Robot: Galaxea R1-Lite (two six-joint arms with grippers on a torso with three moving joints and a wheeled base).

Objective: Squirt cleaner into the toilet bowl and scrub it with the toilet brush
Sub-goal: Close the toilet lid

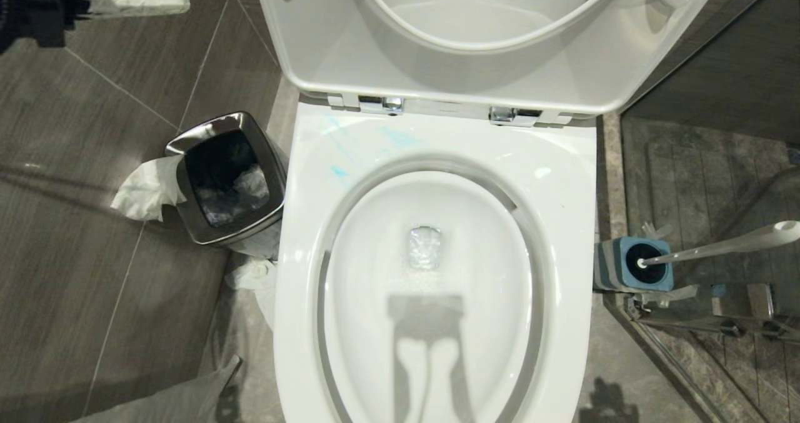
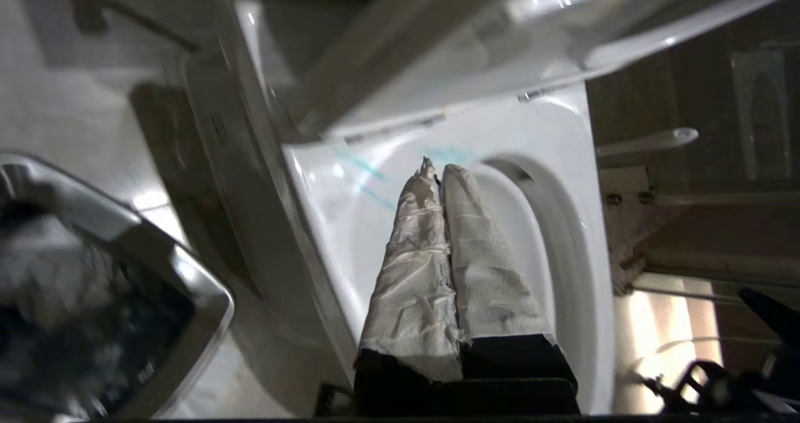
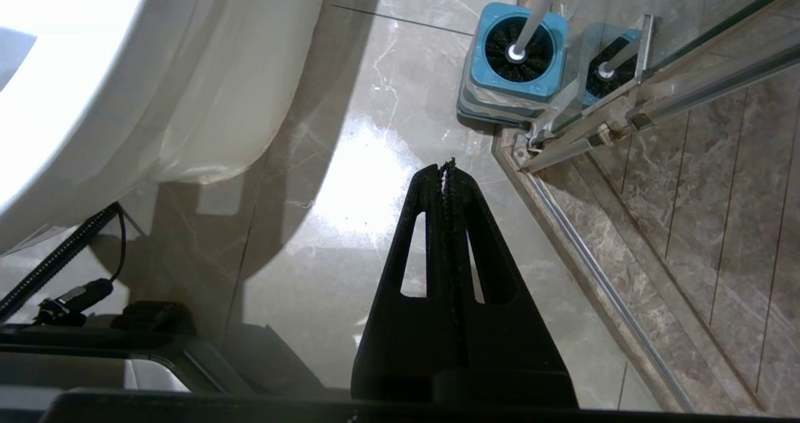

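**A:** Where do we stand? Start with our left gripper (image 2: 435,172).

**B:** Its paper-wrapped fingers (image 2: 412,254) are pressed together with nothing between them. In the left wrist view it hangs over the back of the toilet bowl (image 1: 562,179), tips toward the turquoise streaks of cleaner (image 1: 400,139) on the rim. In the head view we see a wrapped gripper at about eleven o'clock, off over the floor tiles (image 1: 94,285).

**A:** And the right gripper (image 3: 447,168)?

**B:** Clenched too, and empty. It sits low beside the bowl's outer wall, pointing at the floor, well apart from the toilet brush (image 1: 719,245).

**A:** So the brush has not been picked up.

**B:** No. From the basin's middle it lies at three o'clock, bristle head down in its blue-grey holder (image 1: 615,248), handle leaning away toward the glass shower door (image 3: 687,73).

**A:** Then how much would we call done?

**B:** We judge the squirting at least partly done: smears sit at about eleven o'clock on the rim, below the chrome hinges (image 1: 381,104). The water in the basin looks clear to us, though. Scrubbing is all still ahead. The seat and lid (image 1: 350,48) are up, so nothing blocks us.

**A:** Anything else near?

**B:** A steel waste bin (image 1: 187,142) at nine o'clock, tissue (image 1: 147,189) hanging out.
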